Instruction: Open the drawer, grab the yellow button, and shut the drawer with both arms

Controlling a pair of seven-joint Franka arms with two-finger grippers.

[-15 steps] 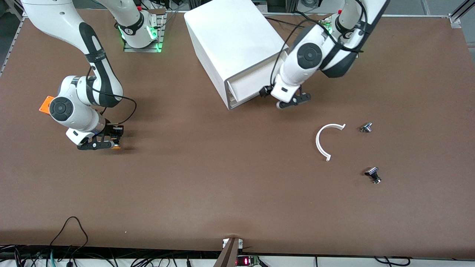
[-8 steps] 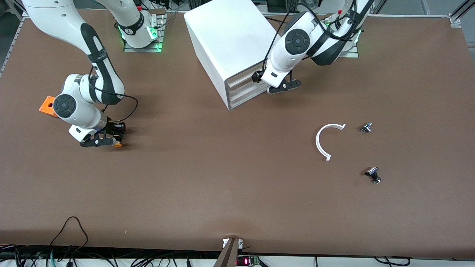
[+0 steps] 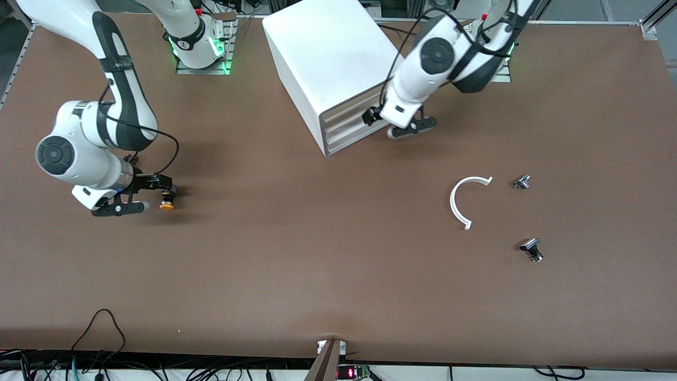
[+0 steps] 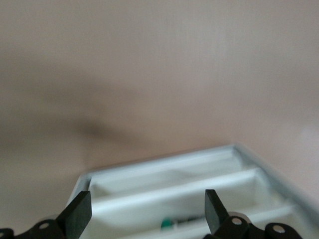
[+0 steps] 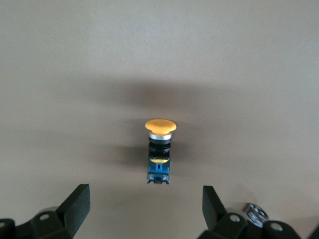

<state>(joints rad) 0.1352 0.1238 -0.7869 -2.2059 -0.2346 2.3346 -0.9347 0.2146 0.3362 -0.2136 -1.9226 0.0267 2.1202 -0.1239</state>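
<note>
The button (image 3: 167, 203), orange cap on a black-and-blue body, lies on its side on the table toward the right arm's end. It also shows in the right wrist view (image 5: 160, 149). My right gripper (image 3: 151, 194) (image 5: 145, 206) is open and empty, well above the table beside the button and not touching it. The white cabinet (image 3: 328, 58) stands at the back middle, its top drawer (image 3: 346, 110) pushed in flush with the lower ones. My left gripper (image 3: 381, 125) (image 4: 147, 219) is open and empty just in front of the drawer fronts (image 4: 174, 184).
A white curved strip (image 3: 459, 203), a small metal part (image 3: 522, 181) and a small black part (image 3: 531, 248) lie toward the left arm's end. A small metal nut (image 5: 255, 213) lies by the right gripper. The right arm hides the orange cube.
The left gripper pushed the open top drawer shut, then drew back a little. The right gripper let go of the button on the table and backed away from it.
</note>
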